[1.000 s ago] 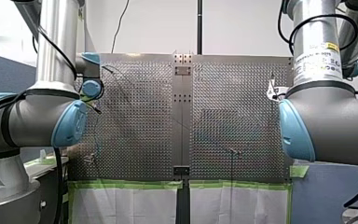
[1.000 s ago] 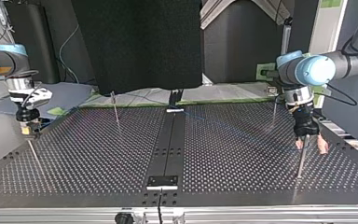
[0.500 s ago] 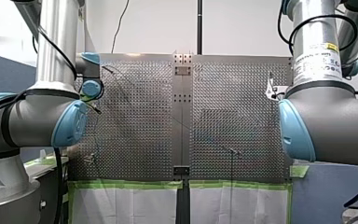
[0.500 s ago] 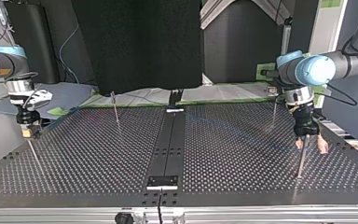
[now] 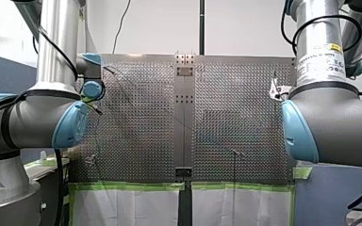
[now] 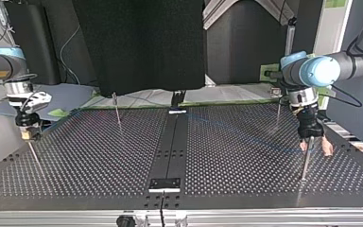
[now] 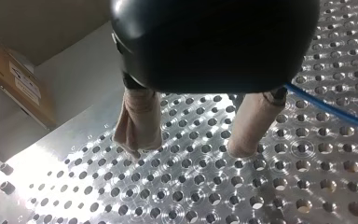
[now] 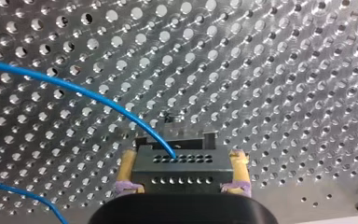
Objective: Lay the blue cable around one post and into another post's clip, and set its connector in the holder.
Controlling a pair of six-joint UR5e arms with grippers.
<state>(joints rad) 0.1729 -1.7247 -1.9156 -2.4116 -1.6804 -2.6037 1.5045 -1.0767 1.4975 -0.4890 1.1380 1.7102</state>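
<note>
Right wrist view: right gripper [image 8: 183, 157] clamps connector [image 8: 177, 170], cable [image 8: 88, 95] arcs off over table [image 8: 284, 70]. Left gripper [image 7: 189, 147] is spread and empty, cable just beside one finger [image 7: 254, 121]. Risk: unguided slack misses post [image 6: 305, 165], or tension twists connector in the grip

My right claw [image 6: 27, 135] stayed in place in the top view.
</note>
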